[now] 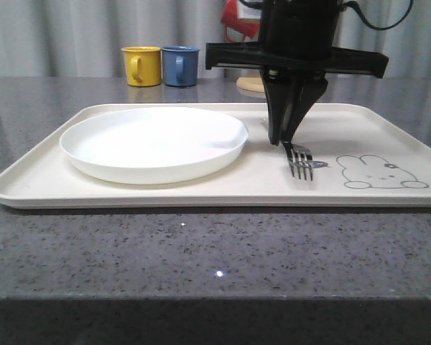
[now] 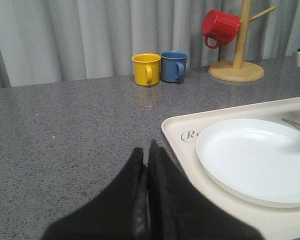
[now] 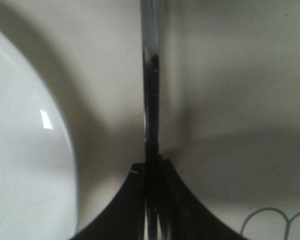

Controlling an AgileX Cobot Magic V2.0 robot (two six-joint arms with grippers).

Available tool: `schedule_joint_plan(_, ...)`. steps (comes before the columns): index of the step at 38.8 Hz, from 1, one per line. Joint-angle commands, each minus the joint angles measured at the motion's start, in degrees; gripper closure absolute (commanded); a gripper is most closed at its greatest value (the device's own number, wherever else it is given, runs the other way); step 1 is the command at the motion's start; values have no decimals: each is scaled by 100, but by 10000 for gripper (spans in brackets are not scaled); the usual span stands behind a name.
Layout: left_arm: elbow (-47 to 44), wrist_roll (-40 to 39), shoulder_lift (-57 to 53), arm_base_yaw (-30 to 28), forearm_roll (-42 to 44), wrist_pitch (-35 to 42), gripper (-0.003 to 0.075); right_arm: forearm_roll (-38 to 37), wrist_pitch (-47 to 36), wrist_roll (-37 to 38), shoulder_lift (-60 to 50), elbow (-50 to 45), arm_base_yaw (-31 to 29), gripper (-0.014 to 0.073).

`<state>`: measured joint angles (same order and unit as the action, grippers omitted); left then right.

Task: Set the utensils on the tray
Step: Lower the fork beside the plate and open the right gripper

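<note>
Right hand [image 1: 286, 138] clamped on the fork [image 1: 299, 161], tines down on the tray [image 1: 201, 188] beside the plate [image 1: 154, 143], handle running away from camera. Just needs letting go. Left hand [image 2: 147, 155] pinched shut, holding nothing.

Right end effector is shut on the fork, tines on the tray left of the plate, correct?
Not quite. The right end effector is shut on the fork, tines on the tray, but the front view puts it right of the plate, between plate and rabbit drawing.
</note>
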<state>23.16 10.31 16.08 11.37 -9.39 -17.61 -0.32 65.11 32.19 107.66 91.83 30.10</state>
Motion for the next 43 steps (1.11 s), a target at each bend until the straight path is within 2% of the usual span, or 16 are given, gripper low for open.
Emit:
schedule_joint_plan(1, 157, -52, 38, 0, -58, 492, 738, -27, -145, 19, -258, 195, -30, 700)
schedule_joint_plan(4, 157, -52, 38, 0, -58, 492, 738, -11, -137, 19, -262, 195, -30, 678)
schedule_joint_plan(7, 157, -52, 38, 0, -58, 492, 738, 32, -119, 19, -262, 195, -30, 615)
schedule_joint_plan(16, 157, -52, 38, 0, -58, 492, 738, 192, 14, 13, -262, 384, -30, 313)
schedule_joint_plan(20, 157, -52, 38, 0, -58, 492, 738, 145, 507, -225, -272, 794, -37, 225)
schedule_joint_plan(24, 157, -52, 38, 0, -58, 492, 738, -5, 1165, -712, -278, 1387, -57, 211)
schedule_joint_plan(30, 157, -52, 38, 0, -58, 492, 738, -27, 1151, -1015, -531, 1585, -223, 211)
schedule_joint_plan(35, 157, -52, 38, 0, -58, 492, 738, -51, 1158, -1543, -891, 1426, -550, 211)
schedule_joint_plan(43, 157, -52, 38, 0, -58, 492, 738, -150, 1153, -2201, -1720, 725, -1513, 211)
